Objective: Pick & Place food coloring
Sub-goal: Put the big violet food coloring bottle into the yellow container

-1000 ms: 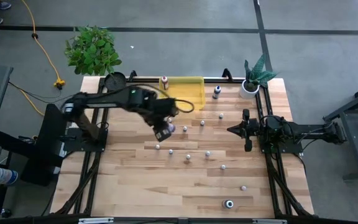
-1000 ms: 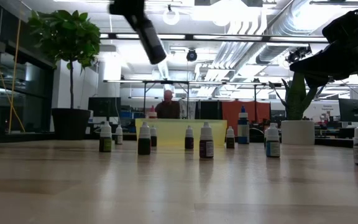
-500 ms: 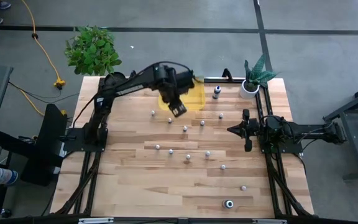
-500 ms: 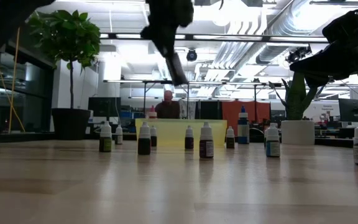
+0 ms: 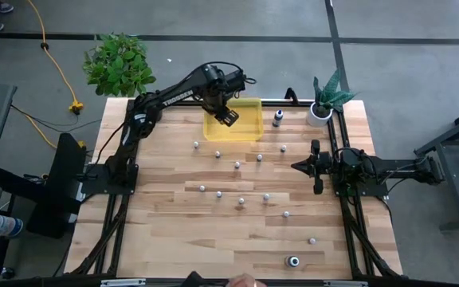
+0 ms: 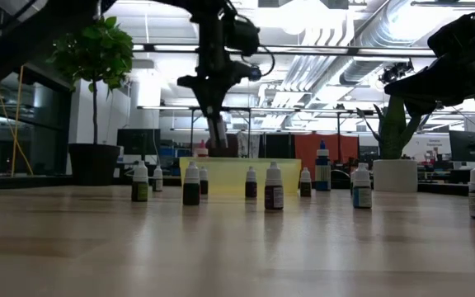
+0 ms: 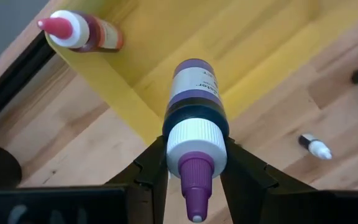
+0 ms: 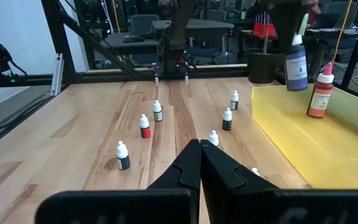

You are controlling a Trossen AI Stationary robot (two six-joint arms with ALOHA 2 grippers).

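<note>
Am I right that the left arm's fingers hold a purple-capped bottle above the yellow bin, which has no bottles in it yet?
Not quite: the yellow bin already holds a red-capped bottle, as the right wrist view shows. The left gripper does hold the purple-capped bottle above it.

The counter (image 5: 174,231) is pale wood in glued strips, smooth with a soft sheen, framed in matt black metal. On it the bin (image 5: 249,127) is thin yellow see-through plastic, glossy. Above the bin, the purple bottle (image 7: 194,102) between the left gripper (image 7: 194,165) jaws is smooth plastic with a paper-like label, a ribbed white cap and a glossy purple tip. The jaws look like matt black plastic. Beside the bin, the pot (image 5: 319,114) is smooth and white.
</note>
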